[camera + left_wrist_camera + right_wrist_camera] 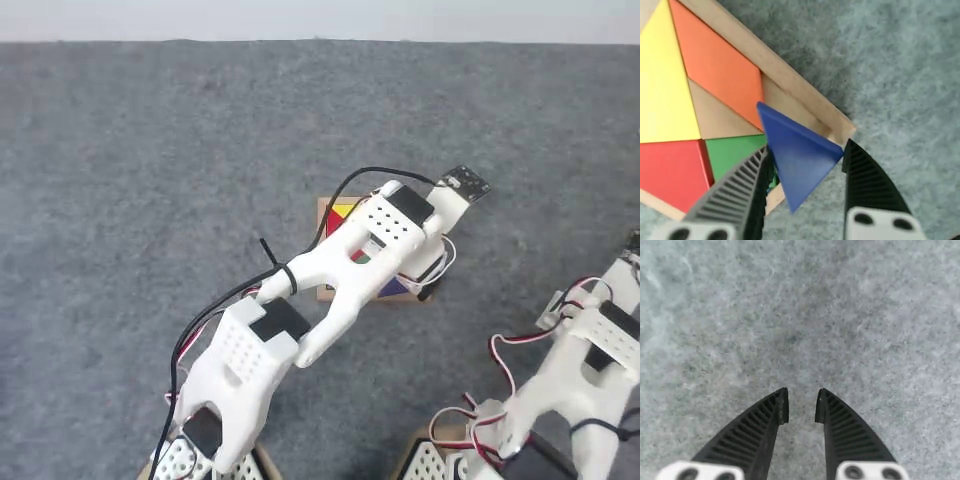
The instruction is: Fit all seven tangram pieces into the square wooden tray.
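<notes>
Grip first: the left gripper (806,150) pinches the blue triangle (795,142) by two of its edges, holding it tilted over a corner of the wooden tray (790,82). The tilt probably lets one corner go in ahead of the rest. The triangle's long axis crosses the rim instead of running along it. Its sharp tip points back toward the wrist, out past the tray's edge, and the opposite corner sits by the orange piece (720,65). Whether they touch I cannot tell. Beyond lie the green piece (732,152), the red piece (670,167) and the yellow triangle (665,90), all flat, around a bare triangular gap (720,117). Well apart, the right gripper (801,405) hangs over the grey mat (790,315), fingers slightly parted and empty, likely parked out of the way.
</notes>
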`<state>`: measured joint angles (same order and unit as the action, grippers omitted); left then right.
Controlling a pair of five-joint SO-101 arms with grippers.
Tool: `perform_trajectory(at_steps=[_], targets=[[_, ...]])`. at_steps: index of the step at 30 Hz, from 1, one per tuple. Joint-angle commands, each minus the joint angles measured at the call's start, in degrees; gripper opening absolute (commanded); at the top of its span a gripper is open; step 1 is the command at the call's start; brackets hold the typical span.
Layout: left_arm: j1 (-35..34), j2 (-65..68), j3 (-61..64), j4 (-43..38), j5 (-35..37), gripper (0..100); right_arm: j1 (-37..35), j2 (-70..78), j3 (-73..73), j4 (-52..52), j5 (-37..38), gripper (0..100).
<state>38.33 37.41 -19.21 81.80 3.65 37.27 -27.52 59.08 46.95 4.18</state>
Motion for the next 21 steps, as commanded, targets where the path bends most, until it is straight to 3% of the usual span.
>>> perform_trajectory(at_steps=[1, 7, 21], targets=[[-0.09, -0.97, -2.68, 0.79, 0.09, 21, -0.92, -0.22, -2.9, 0.22, 0.79, 10.4], [-0.18, -0.88, -2.68, 0.7, -1.14, 27, -1.36, -0.22, -2.9, 0.22, 0.97, 10.4], [-5.89, -1.05, -2.77, -1.58, -5.01, 27, -2.42, -0.66, -2.64, 0.31, 0.79, 10.3]])
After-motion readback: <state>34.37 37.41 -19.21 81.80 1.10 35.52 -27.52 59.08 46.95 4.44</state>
